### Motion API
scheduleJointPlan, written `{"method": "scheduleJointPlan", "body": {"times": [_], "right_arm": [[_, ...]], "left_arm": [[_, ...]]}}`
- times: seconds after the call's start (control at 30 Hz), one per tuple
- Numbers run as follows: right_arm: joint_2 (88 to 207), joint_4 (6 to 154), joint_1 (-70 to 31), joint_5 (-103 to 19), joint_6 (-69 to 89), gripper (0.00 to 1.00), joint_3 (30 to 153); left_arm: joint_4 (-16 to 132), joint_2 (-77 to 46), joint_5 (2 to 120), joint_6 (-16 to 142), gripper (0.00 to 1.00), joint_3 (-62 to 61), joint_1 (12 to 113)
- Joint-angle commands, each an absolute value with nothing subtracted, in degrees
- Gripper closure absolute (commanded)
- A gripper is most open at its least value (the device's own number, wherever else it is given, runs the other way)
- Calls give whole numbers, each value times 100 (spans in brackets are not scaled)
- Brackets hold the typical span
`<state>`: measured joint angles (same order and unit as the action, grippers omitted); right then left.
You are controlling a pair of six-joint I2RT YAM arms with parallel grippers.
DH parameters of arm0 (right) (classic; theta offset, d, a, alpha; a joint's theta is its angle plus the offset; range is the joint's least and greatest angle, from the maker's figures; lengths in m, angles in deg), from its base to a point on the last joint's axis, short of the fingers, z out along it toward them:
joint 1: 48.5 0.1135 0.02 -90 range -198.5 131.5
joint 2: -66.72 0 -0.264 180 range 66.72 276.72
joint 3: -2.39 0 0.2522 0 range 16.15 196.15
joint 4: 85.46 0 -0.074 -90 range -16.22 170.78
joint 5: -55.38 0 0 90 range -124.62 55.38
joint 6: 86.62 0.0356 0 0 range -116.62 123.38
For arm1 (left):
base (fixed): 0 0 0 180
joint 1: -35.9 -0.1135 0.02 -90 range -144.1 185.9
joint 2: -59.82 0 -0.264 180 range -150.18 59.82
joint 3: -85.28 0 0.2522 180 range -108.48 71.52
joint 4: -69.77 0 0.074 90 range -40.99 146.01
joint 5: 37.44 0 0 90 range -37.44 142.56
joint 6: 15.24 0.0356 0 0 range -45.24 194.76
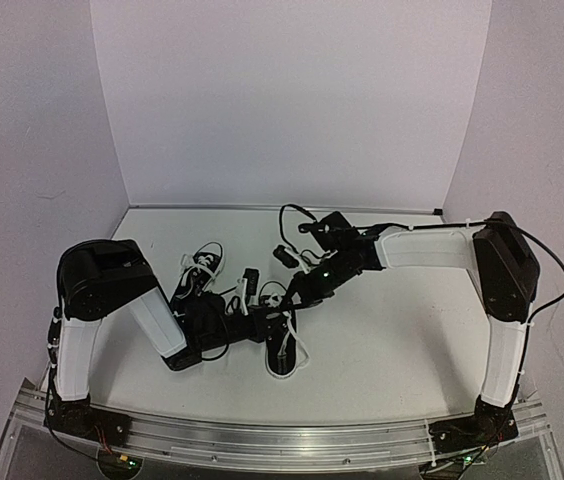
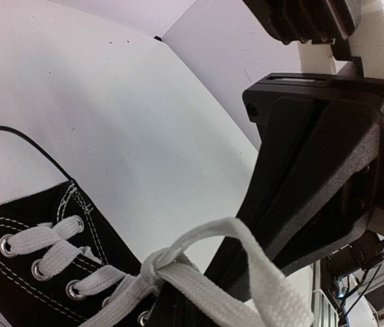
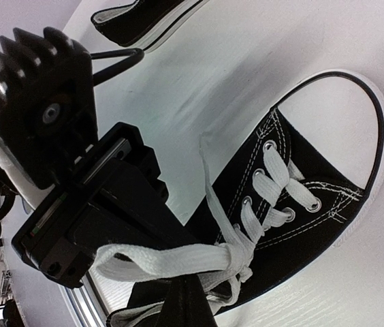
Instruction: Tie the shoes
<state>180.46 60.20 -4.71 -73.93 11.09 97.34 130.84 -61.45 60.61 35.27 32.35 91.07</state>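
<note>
Centrally on the white table point(image 1: 392, 330), a black canvas sneaker point(image 3: 314, 204) with white sole and toe cap lies beneath both arms. The left gripper point(image 3: 86, 262) pinches its white lace point(image 3: 171, 259) taut, and the right gripper point(image 3: 178, 300), pressed together, sits by the knot. Its twin point(image 1: 202, 265) lies apart, behind-left.

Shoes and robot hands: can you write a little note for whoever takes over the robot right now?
Left gripper: shut, down at the near shoe's laces.
Right gripper: shut, facing it across the same laces. The exact pinch points are hidden.
Shoes: the near shoe sits mid-table between the grippers. The other shoe lies farther back by the left arm, with no gripper on it.
Done: the near shoe's laces are looped into a bow, with one lace pulled out sideways.
Left: tighten the bow on the near shoe. Then the other shoe, whose laces look loose.
</note>
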Motion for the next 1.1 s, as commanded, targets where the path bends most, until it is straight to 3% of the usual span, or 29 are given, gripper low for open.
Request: {"method": "scheduleJointPlan", "body": {"times": [0.0,0.47,0.83,0.93,1.07], "right_arm": [[18085,6153,-455,-7600,1144,100,9839],[18081,6312,-415,-7829,1208,98,9642],[17203,6385,-1081,-7745,1260,57,9157],[17240,6444,-1212,-7824,1249,57,9018],[17498,6580,-1238,-7950,1239,67,8873]], "left_arm": [[14293,-6199,6315,3512,100,2986,9073],[14293,-6325,6541,3451,100,2792,8969],[14296,-6232,6444,3445,100,2978,8930],[14293,-6214,6434,3452,100,2994,8925],[14295,-6208,6443,3453,100,2995,8925]]}}
